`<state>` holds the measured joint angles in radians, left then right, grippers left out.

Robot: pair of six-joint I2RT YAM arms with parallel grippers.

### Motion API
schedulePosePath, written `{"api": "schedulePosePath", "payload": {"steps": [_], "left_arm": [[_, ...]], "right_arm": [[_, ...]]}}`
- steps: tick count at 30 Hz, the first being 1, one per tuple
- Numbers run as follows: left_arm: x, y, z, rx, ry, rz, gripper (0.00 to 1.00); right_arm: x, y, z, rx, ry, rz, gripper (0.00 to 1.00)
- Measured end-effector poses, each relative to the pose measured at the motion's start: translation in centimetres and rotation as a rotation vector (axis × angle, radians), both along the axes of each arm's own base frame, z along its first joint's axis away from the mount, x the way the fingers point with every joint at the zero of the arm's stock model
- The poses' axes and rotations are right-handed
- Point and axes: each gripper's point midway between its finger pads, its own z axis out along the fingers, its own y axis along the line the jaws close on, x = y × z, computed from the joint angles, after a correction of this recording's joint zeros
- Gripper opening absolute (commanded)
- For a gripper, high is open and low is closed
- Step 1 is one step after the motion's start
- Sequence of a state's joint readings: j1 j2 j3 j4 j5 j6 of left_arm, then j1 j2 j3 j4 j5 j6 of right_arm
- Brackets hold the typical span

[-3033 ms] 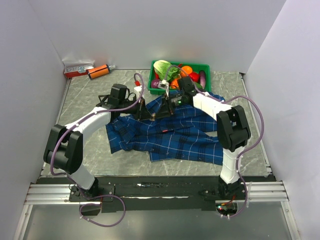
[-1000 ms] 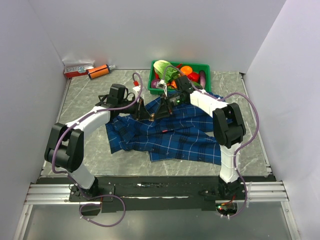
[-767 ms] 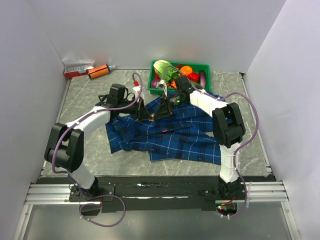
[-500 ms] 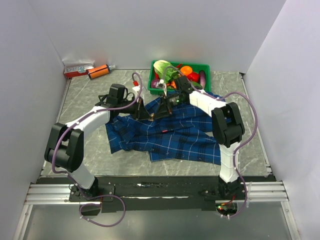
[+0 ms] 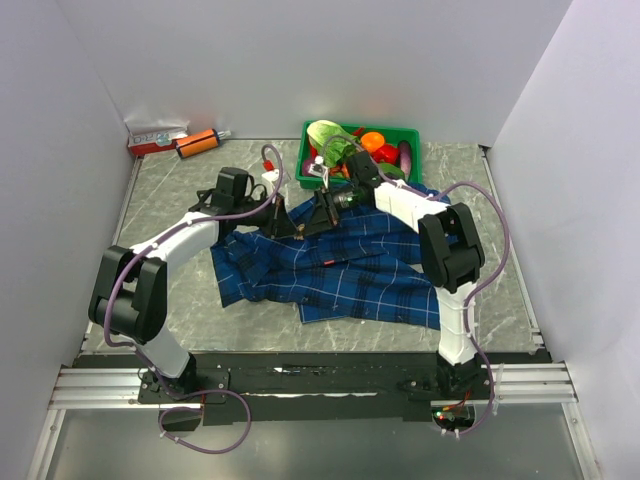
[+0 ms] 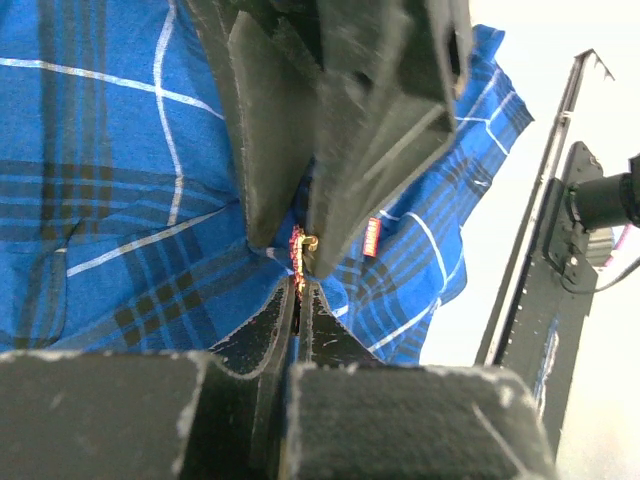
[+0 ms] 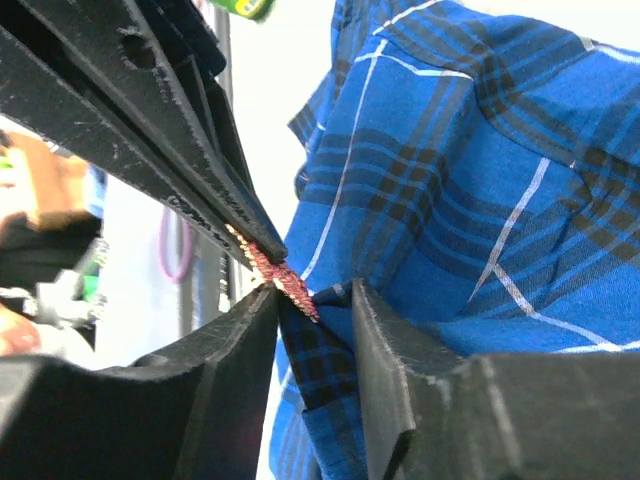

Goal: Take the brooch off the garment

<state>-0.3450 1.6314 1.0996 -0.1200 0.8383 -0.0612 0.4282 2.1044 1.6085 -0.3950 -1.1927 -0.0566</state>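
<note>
The left gripper (image 5: 298,228) and right gripper (image 5: 316,222) meet tip to tip over the far part of the plaid shirt (image 5: 350,270), which lies spread on the grey table (image 5: 180,200).

In the left wrist view the left gripper's fingers (image 6: 270,325) are pressed together with only a thin slit between them. The brooch (image 6: 299,248), a pink-and-gold speck, sits right at their tips. In the right wrist view the same fingers taper to a point on the brooch (image 7: 278,275), and they appear to pinch its edge.

The right gripper's fingers (image 7: 385,330) stand slightly apart around the free end of the brooch. The cloth lies on the table below where the two grippers meet. A red tag (image 6: 371,237) is sewn to the fabric just beyond the left gripper's tips.

Compared with three seconds ago, the right wrist has swung leftward, closer to the left gripper, and its elbow has drawn in a little. The left arm has scarcely shifted and the shirt lies as before. A green crate of vegetables (image 5: 385,128) stands just behind the right wrist.
</note>
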Motion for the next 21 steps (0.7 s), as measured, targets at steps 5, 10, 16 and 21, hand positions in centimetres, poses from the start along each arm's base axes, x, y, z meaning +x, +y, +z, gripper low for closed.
{"api": "schedulePosePath", "payload": {"steps": [5, 10, 16, 21], "left_arm": [[0.7, 0.3, -0.5, 0.035, -0.012, 0.042, 0.01], [0.6, 0.3, -0.9, 0.072, -0.038, 0.042, 0.01], [0.0, 0.3, -0.5, 0.114, -0.082, -0.013, 0.01], [0.0, 1.5, -0.8, 0.190, -0.138, -0.024, 0.01]], "right_arm": [[-0.3, 0.5, 0.1, -0.004, -0.122, 0.060, 0.49], [-1.3, -0.1, -0.2, -0.014, -0.189, 0.113, 0.50], [-2.4, -1.6, -0.4, -0.055, -0.310, 0.135, 0.50], [-2.9, -2.6, -1.3, -0.097, -0.367, 0.116, 0.38]]}}
